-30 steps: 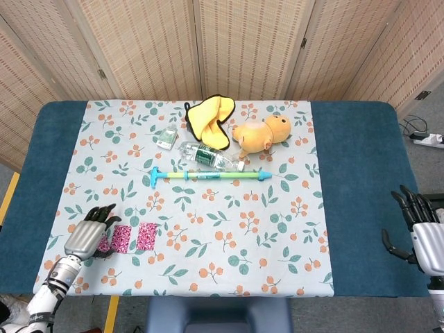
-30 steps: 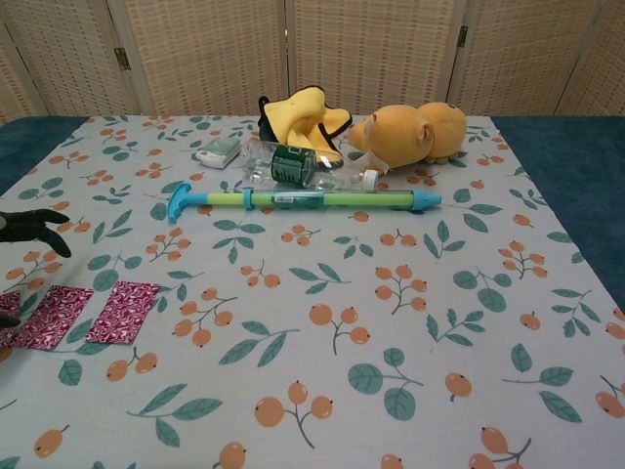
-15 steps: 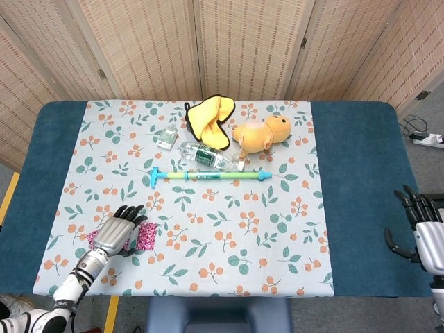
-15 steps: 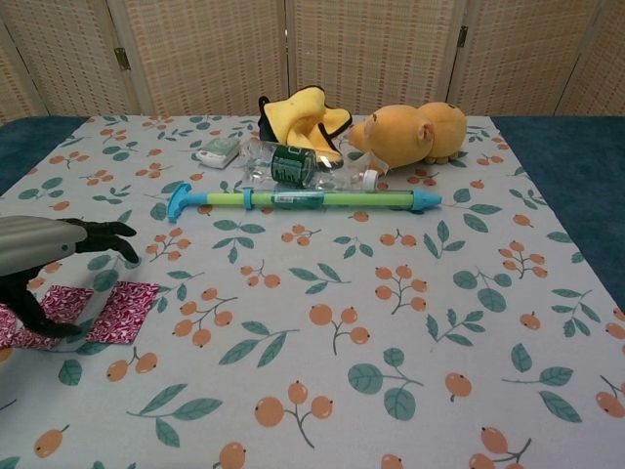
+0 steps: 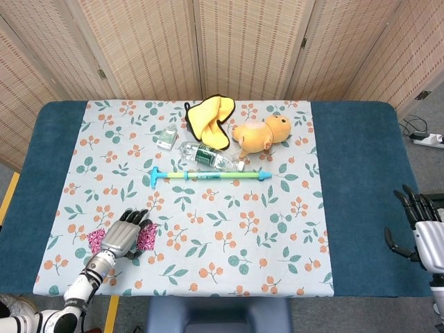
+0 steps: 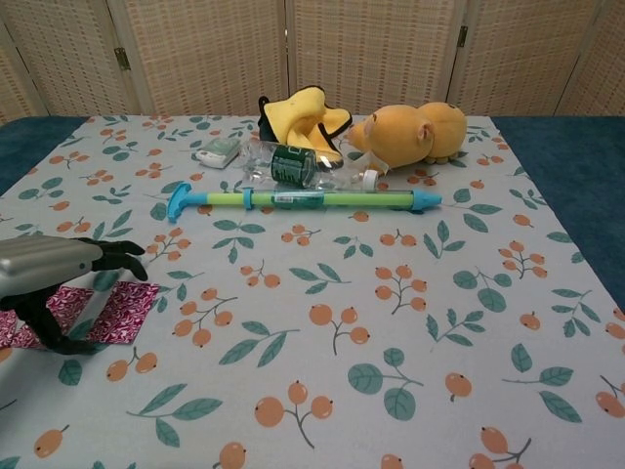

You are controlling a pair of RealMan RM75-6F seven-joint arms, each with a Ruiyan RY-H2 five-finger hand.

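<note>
1. The left hand [image 5: 123, 237] hangs low over the magenta packets [image 6: 115, 311] at the near left of the table [image 5: 354, 173], fingers spread and curved down, thumb tucked under toward the cloth. Nothing is clamped in it that I can see.
2. My read: this is the reach-and-settle step, the hand lining up over a packet and not yet gripping.
3. Next, I'd say, the fingers must come down onto a flat, thin, likely slippery packet lying flush on the cloth, so a pinch at an edge looks needed.
4. Packets: at least two show in the chest view, side by side, partly under the hand; I can't rule out another hidden.
5. Further out, mid-table: one long green and blue toy stick [image 5: 208, 175], one plastic bottle [image 5: 205, 156] just behind it.
6. Behind those: one orange plush [image 5: 260, 134], one yellow cloth toy [image 5: 210, 120], one small pack [image 5: 166, 138].
7. The right hand [image 5: 422, 232] waits far off at the table's right edge, fingers apart, holding nothing.
</note>
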